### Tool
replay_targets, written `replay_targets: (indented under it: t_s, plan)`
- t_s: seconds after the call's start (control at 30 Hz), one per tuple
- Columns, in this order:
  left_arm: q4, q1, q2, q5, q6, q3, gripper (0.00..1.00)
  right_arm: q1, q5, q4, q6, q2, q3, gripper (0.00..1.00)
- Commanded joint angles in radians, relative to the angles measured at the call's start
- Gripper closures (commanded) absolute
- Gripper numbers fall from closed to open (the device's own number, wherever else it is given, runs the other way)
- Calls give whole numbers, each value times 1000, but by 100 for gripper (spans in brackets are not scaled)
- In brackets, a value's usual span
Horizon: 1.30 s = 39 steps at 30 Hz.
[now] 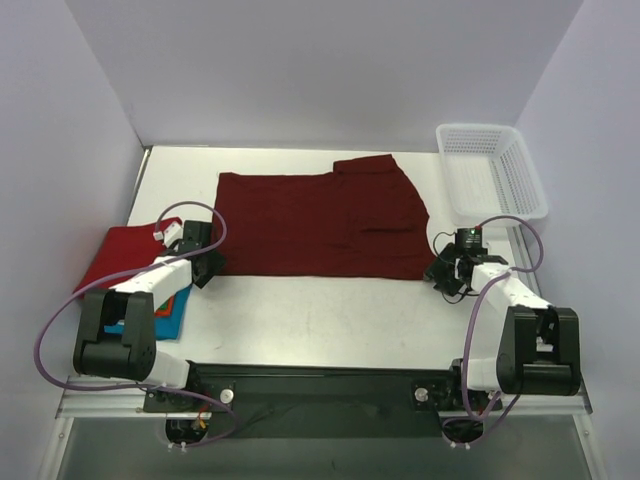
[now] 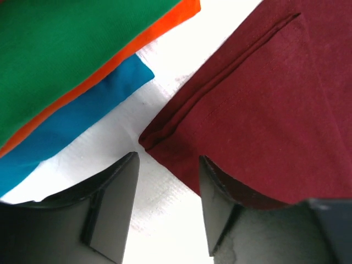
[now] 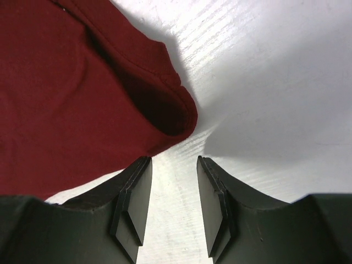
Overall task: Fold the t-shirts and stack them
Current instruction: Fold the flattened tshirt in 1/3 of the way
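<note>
Maroon t-shirt (image 1: 320,225): spread flat mid-table (image 1: 330,310), one sleeve showing at the far edge, near hem running straight across in front of both arms.

Left gripper (image 1: 207,265): down at the shirt's near-left corner. In the wrist view the jaws stand apart with white table and part of the maroon cloth's edge between them; nothing is grasped. The folded hem corner lies just ahead of the gap, pointing toward it. The finger on the right of that view overlaps the cloth's edge (whether it touches, cannot tell).

Right gripper (image 1: 447,272): down at the shirt's near-right corner. Jaws likewise parted, bare table between, nothing held. The corner here is rounded and slightly lifted, casting a shadow, and sits just beyond the fingertips. The finger on the left of that view overlaps the maroon edge (contact not resolvable).

Other shirts: a stack at the table's left side, beside and partly under the left arm. Red t-shirt (image 1: 125,250) shows in the top view. The left wrist view shows green t-shirt (image 2: 66,49) over orange t-shirt (image 2: 165,25) over blue t-shirt (image 2: 82,115), lying near the maroon corner but apart from it, a strip of table between.

White mesh basket (image 1: 520,185): far right, beyond the right gripper, apart from the maroon shirt.
</note>
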Motion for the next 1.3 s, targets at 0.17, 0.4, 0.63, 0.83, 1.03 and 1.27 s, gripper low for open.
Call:
replay_targets:
  t_s: [0.17,0.4,0.63,0.83,1.03,1.27]
  plan:
    - [44,5,14,-10,2,-10,50,-8,16,47,4,29,-9,61]
    - [19,5,1,-25,1,-14,59,-19,37,65,11,39,-8,61]
    - [13,5,-14,-31,8,-8,82,-42,31,101,14,55,-8,61]
    - [7,6,-14,-21,19,1,99,-42,3,124,21,85,-14,83]
    - [-68,5,-43,-45,11,12,100,-60,-24,66,19,52,-17,100]
    - [-251,5,-155,-131,-48,2,100,-132,-87,-75,27,-117,-55,100]
